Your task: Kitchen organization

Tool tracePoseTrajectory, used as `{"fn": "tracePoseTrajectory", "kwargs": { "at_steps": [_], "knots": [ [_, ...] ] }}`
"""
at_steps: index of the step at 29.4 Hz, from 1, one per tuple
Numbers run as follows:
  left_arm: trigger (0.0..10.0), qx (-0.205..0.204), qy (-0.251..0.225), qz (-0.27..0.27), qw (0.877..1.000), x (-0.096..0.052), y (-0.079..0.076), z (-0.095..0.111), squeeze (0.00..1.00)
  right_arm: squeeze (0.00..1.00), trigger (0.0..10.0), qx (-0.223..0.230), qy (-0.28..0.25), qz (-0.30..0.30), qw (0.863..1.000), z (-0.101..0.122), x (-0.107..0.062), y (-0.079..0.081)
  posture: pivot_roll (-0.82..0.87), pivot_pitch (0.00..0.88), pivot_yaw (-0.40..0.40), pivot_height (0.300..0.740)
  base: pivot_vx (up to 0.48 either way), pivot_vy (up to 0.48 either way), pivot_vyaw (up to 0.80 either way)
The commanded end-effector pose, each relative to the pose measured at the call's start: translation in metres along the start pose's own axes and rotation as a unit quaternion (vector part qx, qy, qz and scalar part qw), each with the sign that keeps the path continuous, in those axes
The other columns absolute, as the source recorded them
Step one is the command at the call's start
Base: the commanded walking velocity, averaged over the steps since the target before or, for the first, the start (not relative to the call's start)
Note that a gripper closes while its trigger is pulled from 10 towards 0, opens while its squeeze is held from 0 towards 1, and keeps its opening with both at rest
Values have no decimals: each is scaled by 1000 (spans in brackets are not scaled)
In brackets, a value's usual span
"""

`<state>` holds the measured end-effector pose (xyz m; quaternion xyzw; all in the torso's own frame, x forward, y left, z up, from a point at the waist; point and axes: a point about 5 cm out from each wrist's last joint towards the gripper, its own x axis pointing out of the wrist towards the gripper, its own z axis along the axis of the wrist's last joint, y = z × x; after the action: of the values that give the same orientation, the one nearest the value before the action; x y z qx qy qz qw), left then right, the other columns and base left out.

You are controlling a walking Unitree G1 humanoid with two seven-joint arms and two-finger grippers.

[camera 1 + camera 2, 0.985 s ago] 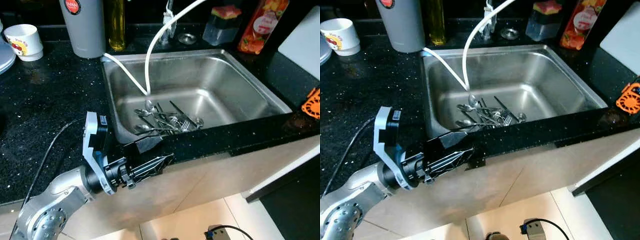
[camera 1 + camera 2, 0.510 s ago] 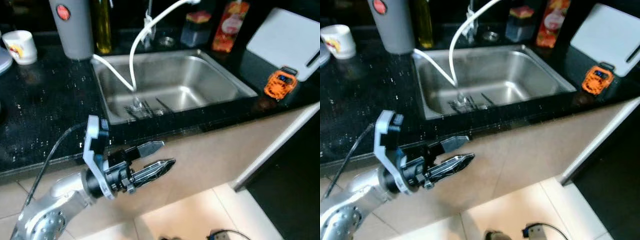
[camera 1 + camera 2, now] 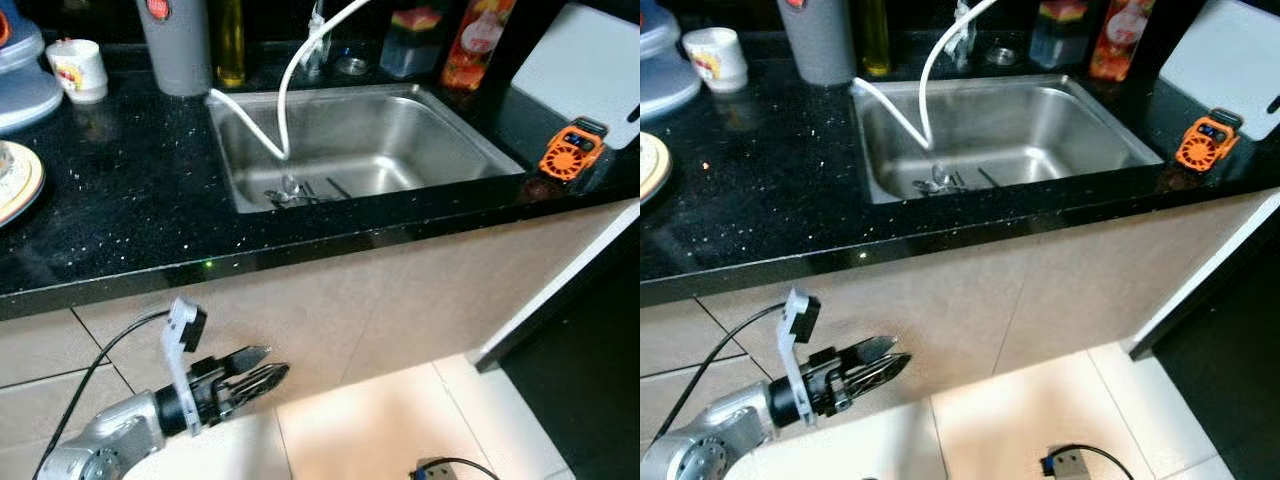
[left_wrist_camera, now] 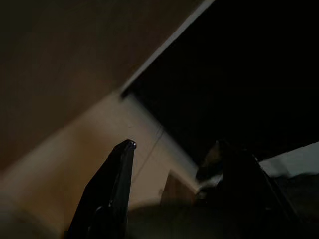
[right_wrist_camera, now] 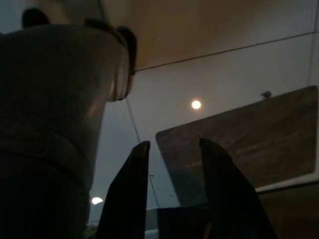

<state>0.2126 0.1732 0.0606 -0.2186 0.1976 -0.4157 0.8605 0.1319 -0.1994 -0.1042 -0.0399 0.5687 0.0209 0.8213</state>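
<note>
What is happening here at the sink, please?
The robot stands before a black kitchen counter with a steel sink. Spoons and forks lie in the sink, under a white hose. The left gripper hangs low in front of the beige cabinet front, below the counter edge, fingers slightly apart and holding nothing. Nothing is being handled at this moment.

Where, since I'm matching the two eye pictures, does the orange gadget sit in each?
Left eye view: the orange gadget stands at the right end of the black counter, near the picture's right edge, just below the white board.
Right eye view: same spot on the counter, again near the right edge.
Shared landmark: the steel sink, to the gadget's left.
</note>
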Motion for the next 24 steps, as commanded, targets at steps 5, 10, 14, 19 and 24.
{"fn": "tracePoseTrajectory", "kwargs": {
  "at_steps": [5, 10, 14, 19, 24],
  "knots": [
    [10000, -35, 75, 55, 995, -9, 23, -44, 0, 0, 10000, 4, 9, -3, 1000, -8, -1, -3, 118, 93, -54, 740, 0, 0, 0],
    [10000, -59, 128, 139, 980, -12, 44, -74, 0, 0, 10000, 2, 9, -4, 1000, -10, -1, -5, 107, 93, -53, 740, 0, 0, 0],
    [10000, -81, 156, 212, 961, -17, 58, -93, 0, 0, 10000, 1, 5, -3, 1000, -10, -1, -4, 102, 93, -53, 740, 0, 0, 0],
    [10000, -85, 193, 308, 928, -30, 71, -108, 0, 0, 10000, 2, 3, -1, 1000, -9, -1, -1, 87, 88, -47, 740, 0, 0, 0],
    [10000, -78, 196, 359, 909, -40, 78, -110, 0, 0, 10000, 6, 0, -1, 1000, -8, -1, -1, 85, 74, -36, 740, 0, 0, 0]
  ]
}}
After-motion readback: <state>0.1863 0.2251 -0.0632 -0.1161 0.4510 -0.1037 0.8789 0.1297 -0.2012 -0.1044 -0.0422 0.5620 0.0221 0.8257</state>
